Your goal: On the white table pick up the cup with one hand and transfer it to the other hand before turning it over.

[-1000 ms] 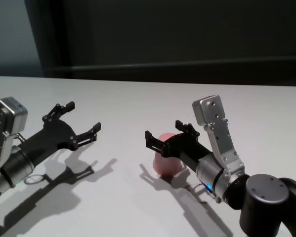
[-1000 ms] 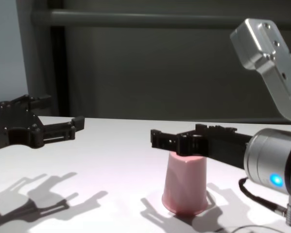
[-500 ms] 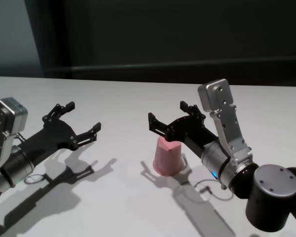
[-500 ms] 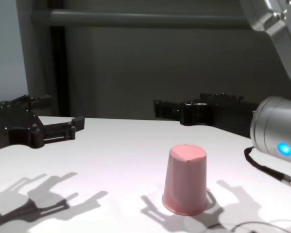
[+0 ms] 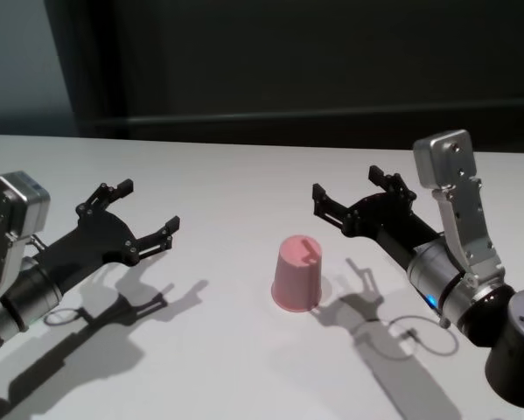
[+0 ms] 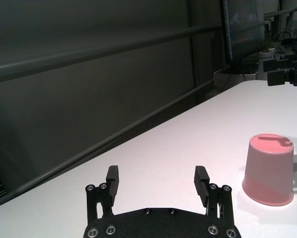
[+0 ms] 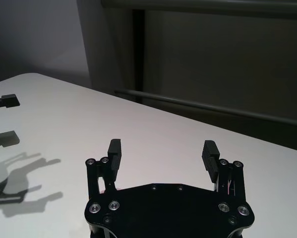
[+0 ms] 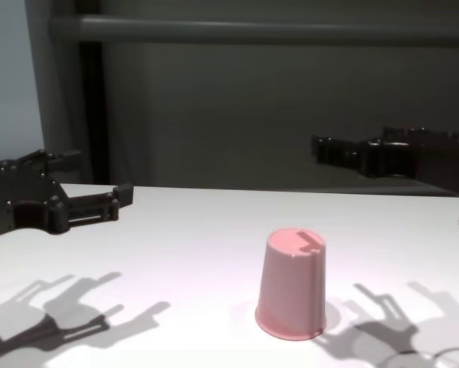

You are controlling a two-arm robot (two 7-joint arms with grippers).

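Right claw (image 5: pixel 356 188) above white table (image 5: pixel 227 350), dark wall behind.

White table (image 5: pixel 227 367), plain and matte, with pink cup (image 5: pixel 296 272) upside down, rim flat on it.

Pink plastic cup (image 5: pixel 296 273) is stood upside down, rim on white table (image 5: pixel 227 175), flat base up, approx. mid-table; not held or touched by anything.
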